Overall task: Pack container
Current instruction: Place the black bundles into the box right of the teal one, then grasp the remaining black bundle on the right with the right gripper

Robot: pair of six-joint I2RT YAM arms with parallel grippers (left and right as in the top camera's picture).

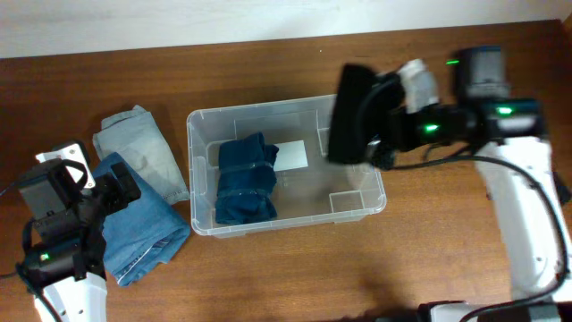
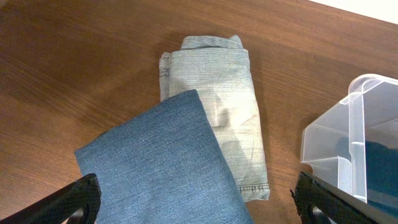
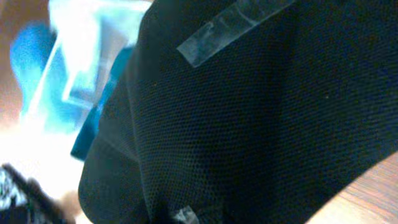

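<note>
The clear container stands mid-table with a white label on its base. A folded dark blue pair of jeans lies in its left half. My right gripper is shut on a black mesh garment and holds it above the container's right end. The garment fills the right wrist view and hides the fingers. My left gripper is open and empty over a folded mid-blue pair of jeans, left of the container's corner.
A folded pale blue pair of jeans lies on the table left of the container, partly under the mid-blue pair; it also shows in the left wrist view. A pale wall runs along the table's far edge.
</note>
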